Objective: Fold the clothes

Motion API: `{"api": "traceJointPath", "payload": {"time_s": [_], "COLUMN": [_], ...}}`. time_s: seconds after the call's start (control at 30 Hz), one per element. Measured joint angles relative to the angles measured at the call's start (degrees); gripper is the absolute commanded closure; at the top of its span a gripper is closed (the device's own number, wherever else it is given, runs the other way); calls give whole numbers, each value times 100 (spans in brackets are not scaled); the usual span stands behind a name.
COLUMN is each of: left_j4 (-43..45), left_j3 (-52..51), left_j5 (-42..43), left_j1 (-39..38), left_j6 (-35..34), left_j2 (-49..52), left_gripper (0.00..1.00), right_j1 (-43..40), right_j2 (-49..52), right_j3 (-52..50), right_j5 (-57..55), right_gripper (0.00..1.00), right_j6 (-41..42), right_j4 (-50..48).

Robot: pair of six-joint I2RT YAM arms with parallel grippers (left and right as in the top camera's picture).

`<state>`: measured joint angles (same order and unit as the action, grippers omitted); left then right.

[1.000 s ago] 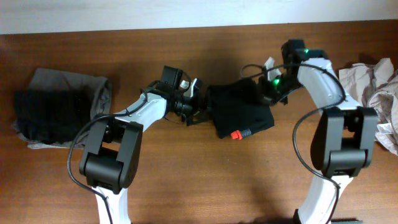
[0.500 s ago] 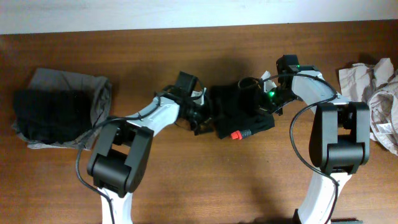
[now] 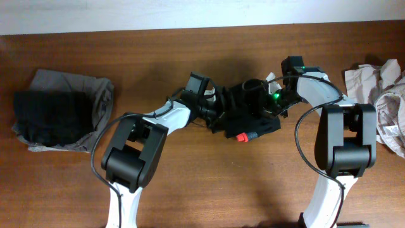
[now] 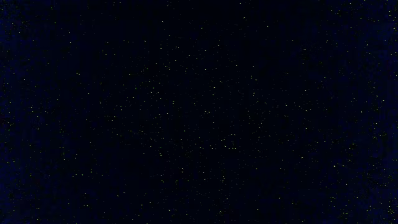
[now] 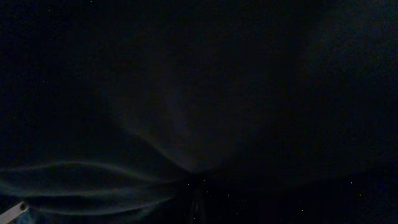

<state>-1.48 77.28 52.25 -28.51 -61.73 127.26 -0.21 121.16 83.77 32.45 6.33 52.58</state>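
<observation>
The black leggings lie bunched at the table's middle, with a small red-orange tag showing at their front edge. My left gripper is pushed into the bundle's left side, and its fingers are hidden in the black cloth. My right gripper is buried in the bundle's upper right. The left wrist view is wholly dark. The right wrist view shows dark cloth whose folds run together at my jaws, as if pinched there.
A stack of grey and black garments lies at the far left. Crumpled beige and pale garments lie at the right edge. The table's back edge meets a white wall.
My left gripper has moved right, into the leggings' left edge. The bundle has bunched up and become narrower. My right gripper has moved slightly left and down into the cloth.
</observation>
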Motion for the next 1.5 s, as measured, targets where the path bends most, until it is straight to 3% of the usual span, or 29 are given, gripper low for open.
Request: {"api": "traceJointPath", "payload": {"time_s": [0.13, 0.23, 0.37, 0.47, 0.57, 0.8, 0.9, 1.2, 1.5], "left_j4": [216, 275, 234, 46, -2, -81, 13, 72, -352], "left_j3": [50, 63, 63, 114, 122, 87, 52, 17, -26], "left_j5": [184, 199, 260, 306, 278, 31, 20, 269, 2], "left_j1": [-114, -192, -234, -234, -238, -317, -317, -116, 317], "left_j6": [-227, -302, -345, -345, -339, -195, -144, 302, 1158], "left_j2": [120, 153, 240, 240, 240, 273, 273, 315, 76], "left_gripper": [2, 20, 16, 20, 35, 87, 99, 99, 99], "right_j1": [0, 22, 107, 155, 164, 164, 164, 2, -754], "right_j2": [0, 0, 0, 0, 0, 0, 0, -33, -1080], "right_j3": [0, 0, 0, 0, 0, 0, 0, 31, 382], "right_j5": [-4, -24, -48, -46, -46, -46, -42, 26, 0], "right_gripper": [96, 96, 96, 96, 96, 96, 96, 96, 96], "right_j6": [11, 13, 15, 15, 20, 15, 15, 11, -9], "right_j4": [0, 0, -11, -20, -20, -17, -7, 271, 595]}}
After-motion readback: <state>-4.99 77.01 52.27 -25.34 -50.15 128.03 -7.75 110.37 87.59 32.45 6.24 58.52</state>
